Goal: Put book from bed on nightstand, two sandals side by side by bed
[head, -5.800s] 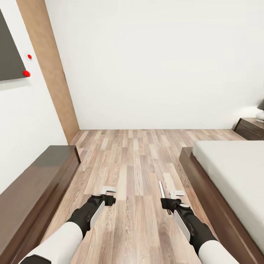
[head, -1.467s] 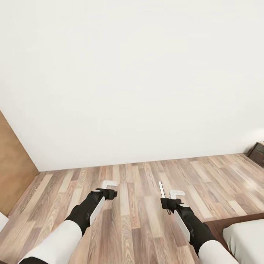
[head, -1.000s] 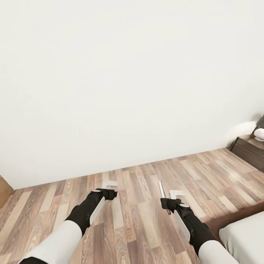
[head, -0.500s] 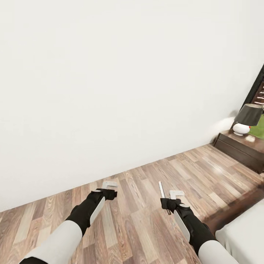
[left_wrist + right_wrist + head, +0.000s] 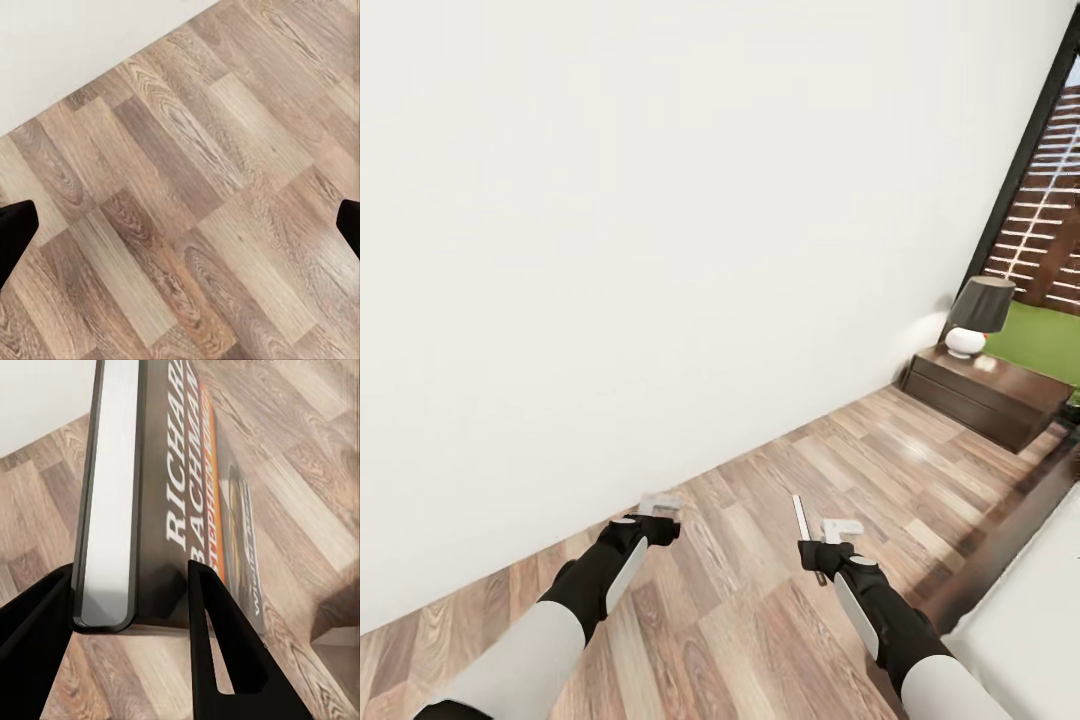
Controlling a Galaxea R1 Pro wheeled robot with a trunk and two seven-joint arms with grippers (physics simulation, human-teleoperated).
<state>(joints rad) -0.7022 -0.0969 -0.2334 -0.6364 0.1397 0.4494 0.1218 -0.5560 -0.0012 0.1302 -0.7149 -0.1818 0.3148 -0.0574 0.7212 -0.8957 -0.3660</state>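
Thin glossy book (image 5: 176,495) between black right gripper (image 5: 131,607) fingers.

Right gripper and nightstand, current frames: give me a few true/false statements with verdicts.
1. The right gripper is shut on the book. True.
2. The left gripper holds a sandal. False: it is open, with only the wood floor beneath it.
3. A lamp stands on the nightstand. True.
4. The book lies on the nightstand. False: it is in the right gripper, above the floor.
5. The nightstand is ahead to the robot's left. False: it is to the right, by the window.
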